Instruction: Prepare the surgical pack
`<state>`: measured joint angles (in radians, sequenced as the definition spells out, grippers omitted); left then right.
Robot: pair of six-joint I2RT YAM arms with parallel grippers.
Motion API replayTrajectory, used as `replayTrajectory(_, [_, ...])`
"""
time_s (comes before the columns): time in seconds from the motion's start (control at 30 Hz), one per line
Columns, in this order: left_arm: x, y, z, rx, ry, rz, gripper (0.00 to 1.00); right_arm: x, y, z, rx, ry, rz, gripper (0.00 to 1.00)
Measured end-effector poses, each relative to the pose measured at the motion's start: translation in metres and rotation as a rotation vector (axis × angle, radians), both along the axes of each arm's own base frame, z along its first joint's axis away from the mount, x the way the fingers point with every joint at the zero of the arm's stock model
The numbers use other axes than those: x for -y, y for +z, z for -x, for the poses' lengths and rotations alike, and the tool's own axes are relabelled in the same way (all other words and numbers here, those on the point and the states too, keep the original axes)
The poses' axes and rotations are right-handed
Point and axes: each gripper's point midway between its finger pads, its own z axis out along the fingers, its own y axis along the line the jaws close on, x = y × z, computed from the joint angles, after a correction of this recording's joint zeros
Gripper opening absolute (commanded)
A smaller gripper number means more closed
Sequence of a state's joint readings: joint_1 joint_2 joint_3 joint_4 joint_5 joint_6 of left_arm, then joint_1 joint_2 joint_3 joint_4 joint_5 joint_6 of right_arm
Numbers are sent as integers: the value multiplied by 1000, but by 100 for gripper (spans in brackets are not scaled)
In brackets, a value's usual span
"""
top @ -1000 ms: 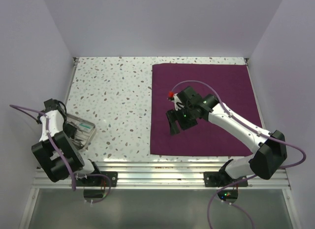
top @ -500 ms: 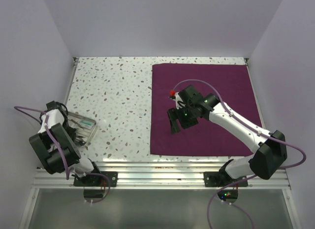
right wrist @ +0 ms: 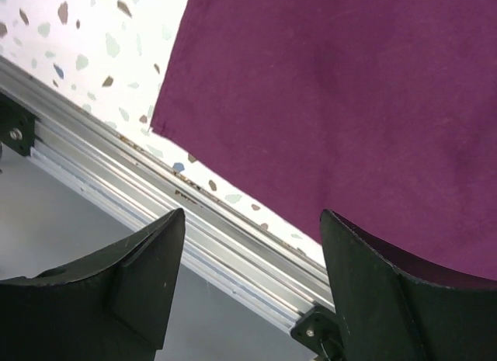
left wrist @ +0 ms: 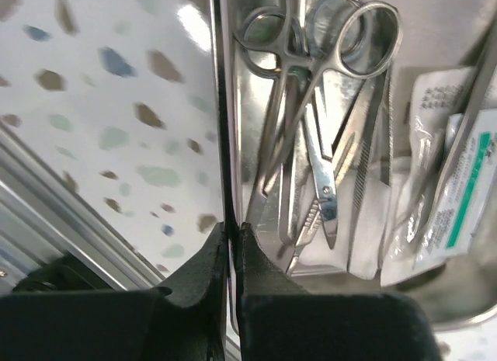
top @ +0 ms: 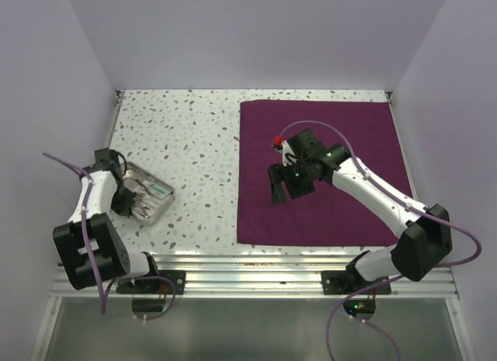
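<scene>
Maroon surgical pack (top: pixel 342 136) flat at 3 o'clock on table (top: pixel 186 144), judged light, limp, non-slip cloth, best pinched at its 7 o'clock corner; right gripper (top: pixel 281 192) hovers over it, jaws apart; left gripper (left wrist: pixel 231 229) clamped on steel tray (left wrist: pixel 220 105) rim at 8 o'clock.

The left black-and-white robot arm (top: pixel 85 202) bends up by the left edge of the speckled table (top: pixel 194 136), its left gripper (left wrist: pixel 231 229) pinched tight on the thin rim of the shiny steel tray (left wrist: pixel 224 128), while the right black-and-white arm (top: pixel 373 192) reaches out, its right gripper (right wrist: pixel 250 217) hanging with fingers spread wide apart.
</scene>
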<state>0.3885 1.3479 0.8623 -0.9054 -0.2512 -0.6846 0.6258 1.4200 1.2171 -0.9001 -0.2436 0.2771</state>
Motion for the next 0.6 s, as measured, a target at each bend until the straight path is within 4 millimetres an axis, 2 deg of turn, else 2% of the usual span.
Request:
replayTrajectory(0.1, [38, 12, -18, 43, -81, 24, 0, 10, 0, -11, -6, -60, -8, 72])
replayTrajectory(0.33, [134, 56, -69, 150, -264, 90, 0, 41, 3, -36, -17, -231, -23, 70])
replayTrajectory(0.47, [199, 69, -96, 165, -371, 139, 0, 53, 8, -43, -12, -296, -36, 71])
replayTrajectory(0.6, [272, 71, -121, 165, -494, 184, 0, 66, 16, -48, 2, -351, -50, 71])
